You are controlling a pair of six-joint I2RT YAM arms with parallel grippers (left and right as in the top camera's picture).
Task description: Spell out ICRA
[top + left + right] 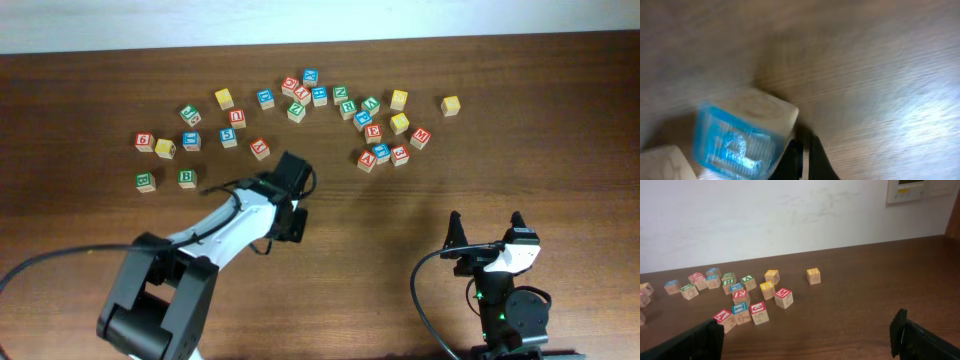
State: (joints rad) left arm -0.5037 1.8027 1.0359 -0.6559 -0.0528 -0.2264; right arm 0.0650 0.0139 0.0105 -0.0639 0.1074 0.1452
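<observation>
Two black-and-white robot arms.
Left arm (225,222) white-shelled, black joints; right arm (512,260) black, white wrist cover, black fingers (455,230); black cables (416,285).

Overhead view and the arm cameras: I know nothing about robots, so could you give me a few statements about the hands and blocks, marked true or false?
1. The right hand is open and holds nothing. True.
2. The letter cubes are lined up in one neat row. False: they lie loosely scattered across the far part of the table.
3. The left hand is shut. True.
4. The cube seen close up in the left wrist view has a red face. False: its face is blue.
</observation>
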